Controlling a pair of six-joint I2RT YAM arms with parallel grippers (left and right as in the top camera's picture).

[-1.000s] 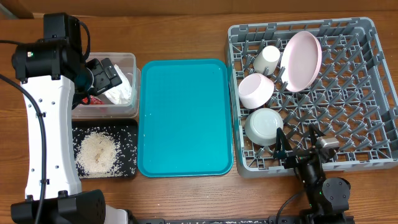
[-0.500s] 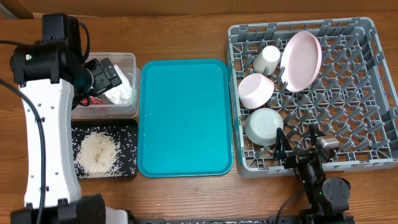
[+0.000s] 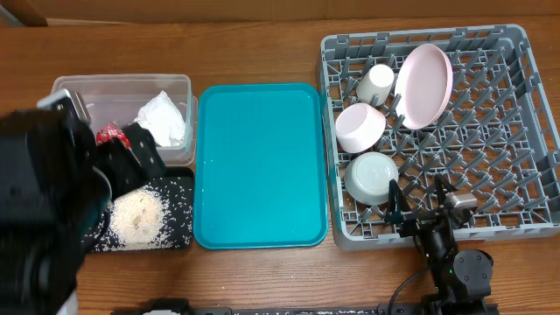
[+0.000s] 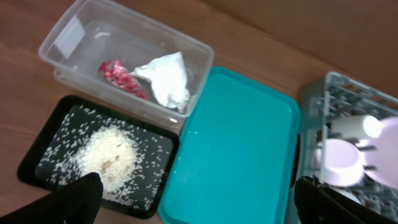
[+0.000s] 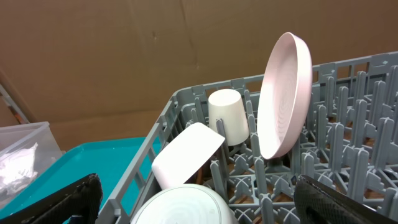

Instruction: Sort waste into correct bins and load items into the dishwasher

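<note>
The teal serving tray [image 3: 261, 164] lies bare in the middle, with the clear tub [image 3: 122, 81] and black tray [image 3: 182, 179] close along its left edge and the grey dish rack [image 3: 516, 131] just off its right. The red wrapper [image 4: 121, 76] and napkin [image 4: 166, 79] sit in the tub, and the rice [image 3: 138, 214] in the black tray. The pink plate [image 3: 425, 85], cup [image 3: 376, 83], pink bowl [image 3: 360, 127] and greenish-white bowl [image 3: 371, 175] stand in the rack's left part. The left arm [image 3: 48, 210] is a dark blur covering the near corners of both bins. The left gripper [image 4: 202, 202] is spread wide and holds nothing, and so is the right gripper [image 3: 416, 199] at the rack's near rim.

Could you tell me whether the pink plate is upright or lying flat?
On edge: the pink plate stands nearly upright between pegs of the grey rack.
</note>
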